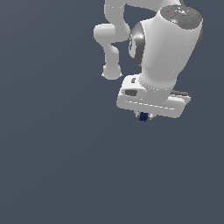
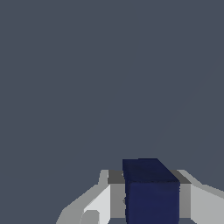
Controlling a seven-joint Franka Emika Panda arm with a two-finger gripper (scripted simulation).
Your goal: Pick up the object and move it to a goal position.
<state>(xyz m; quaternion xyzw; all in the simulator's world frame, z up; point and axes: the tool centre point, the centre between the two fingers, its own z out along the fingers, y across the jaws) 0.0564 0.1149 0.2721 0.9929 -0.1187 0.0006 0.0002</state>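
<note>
The fingers (image 2: 109, 197) pinch the navy cube (image 2: 151, 192) squarely between them — gripped on opposite faces so the gripper (image 1: 144, 116) can carry it to the goal.

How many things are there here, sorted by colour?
Dark navy blue: 1, the cube, held between the fingers of the tool.
White: 1, the robot arm with its tool.
Total: 2.

In the exterior view, the cube (image 1: 143, 116) is being partly hidden by the gripper (image 1: 144, 117), whose fingers are perhaps too small to tell. In the wrist view, the cube (image 2: 151, 192) is being cut off by the picture's edge.
</note>
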